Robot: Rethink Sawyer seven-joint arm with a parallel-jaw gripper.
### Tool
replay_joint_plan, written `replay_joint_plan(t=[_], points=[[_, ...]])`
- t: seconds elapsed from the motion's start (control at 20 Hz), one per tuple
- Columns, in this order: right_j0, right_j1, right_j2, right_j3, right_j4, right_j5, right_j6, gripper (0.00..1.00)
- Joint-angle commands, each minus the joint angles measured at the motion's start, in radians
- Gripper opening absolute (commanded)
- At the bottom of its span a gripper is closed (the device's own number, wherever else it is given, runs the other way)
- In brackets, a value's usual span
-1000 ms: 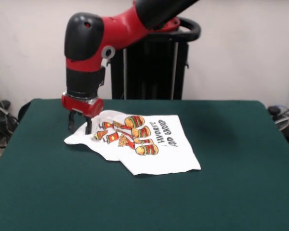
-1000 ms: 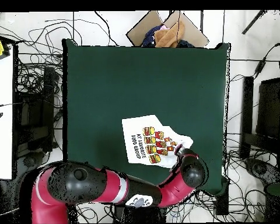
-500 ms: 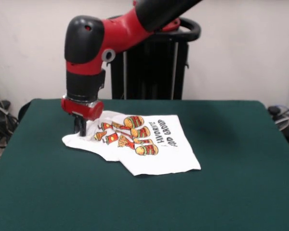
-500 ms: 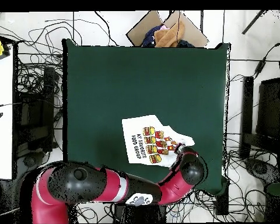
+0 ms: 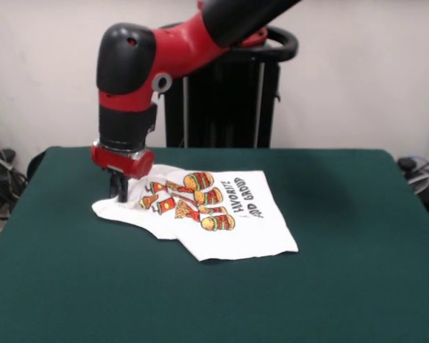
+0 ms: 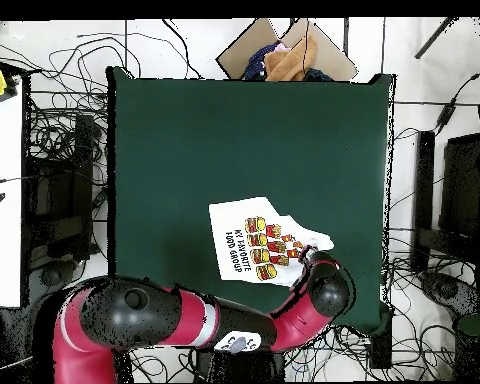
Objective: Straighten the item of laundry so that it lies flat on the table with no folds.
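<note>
The small white T-shirt (image 5: 204, 211) lies on the green counter (image 5: 214, 286), nearer the counter's far edge than its near edge, print side up with cartoon food and black lettering showing. Its lower part is spread out; the end under the arm is bunched and creased. The gripper (image 5: 119, 187) is pressed down at that crumpled end, fingers pinched together on the cloth.

A soft white cloth T-shirt (image 5: 200, 213) with matt printed cartoons lies on a table (image 5: 343, 286) topped in dark green, felt-like matt fabric. The arm (image 5: 129, 78) has glossy red and black shells, probably smooth plastic.
</note>
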Motion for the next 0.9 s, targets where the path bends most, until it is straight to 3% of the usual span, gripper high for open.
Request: replay_joint_plan(t=[0.05, 0.3, 0.6, 0.9], points=[[0.014, 0.076, 0.093, -0.080, 0.009, -0.078, 0.185, 0.00], [0.007, 0.090, 0.070, -0.041, 0.029, -0.050, 0.133, 0.00], [-0.007, 0.024, 0.033, 0.061, -0.066, -0.034, 0.142, 0.00], [0.003, 0.014, -0.006, 0.114, -0.052, -0.029, 0.105, 0.00]])
